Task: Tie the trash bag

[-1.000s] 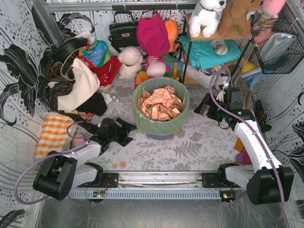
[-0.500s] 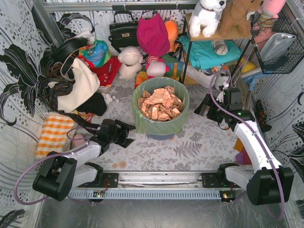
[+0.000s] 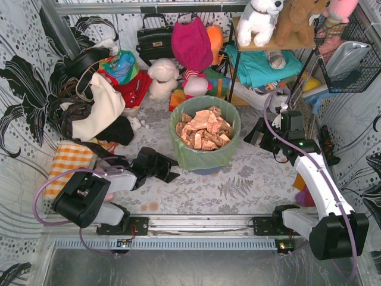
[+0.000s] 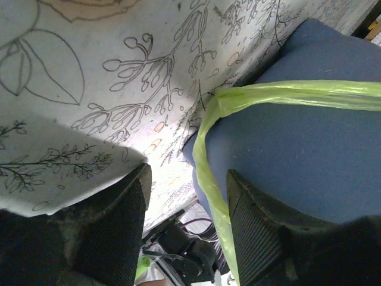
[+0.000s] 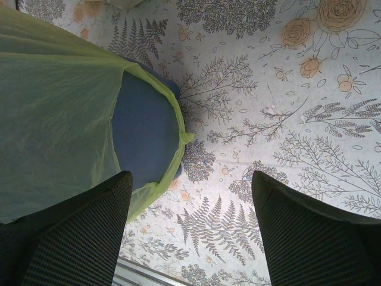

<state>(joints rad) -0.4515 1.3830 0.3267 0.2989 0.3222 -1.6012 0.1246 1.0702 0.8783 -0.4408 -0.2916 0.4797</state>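
Left gripper (image 4: 187, 179) looks closer: jaws apart, bag (image 4: 205, 140) hem draped on the bin (image 4: 309, 167) runs just ahead into the gap, hugging one finger. Right gripper (image 5: 190, 179) is wide open too, with the bag off to its side.

No readable text, label, brand, number or sign showing in any view. Nothing legible turning up on overhead picture or either wrist picture.
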